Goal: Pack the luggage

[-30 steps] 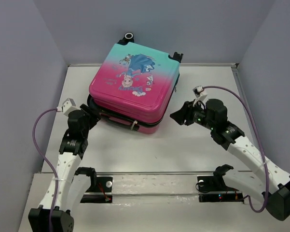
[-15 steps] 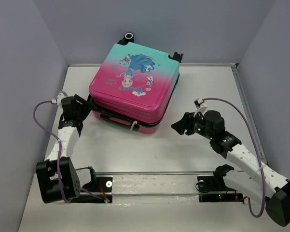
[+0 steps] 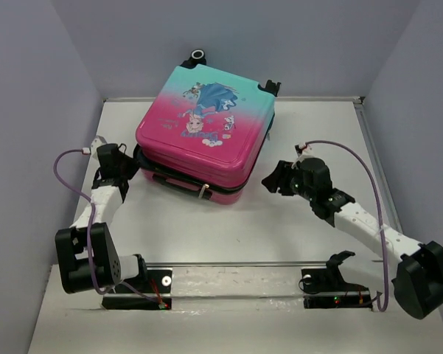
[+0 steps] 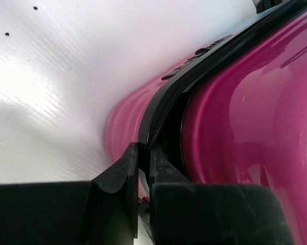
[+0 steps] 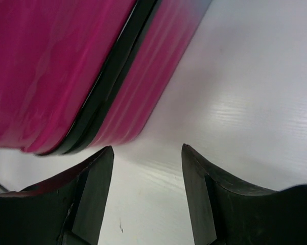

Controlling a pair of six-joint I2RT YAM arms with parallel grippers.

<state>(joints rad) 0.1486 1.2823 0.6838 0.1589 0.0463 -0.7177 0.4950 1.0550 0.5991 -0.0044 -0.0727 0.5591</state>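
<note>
Two shells of the pink suitcase (image 3: 203, 131) meet just ahead of my left gripper (image 4: 143, 155), pressed almost together on the zipper track (image 4: 166, 109), while my right gripper (image 5: 147, 153) hangs spread beside its corner; zipping seems in hand, needing a steady pull along the seam.

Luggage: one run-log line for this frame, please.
luggage lid down, flat on table | left gripper shut at zipper seam, hold unclear | right gripper open, empty, beside luggage
</note>
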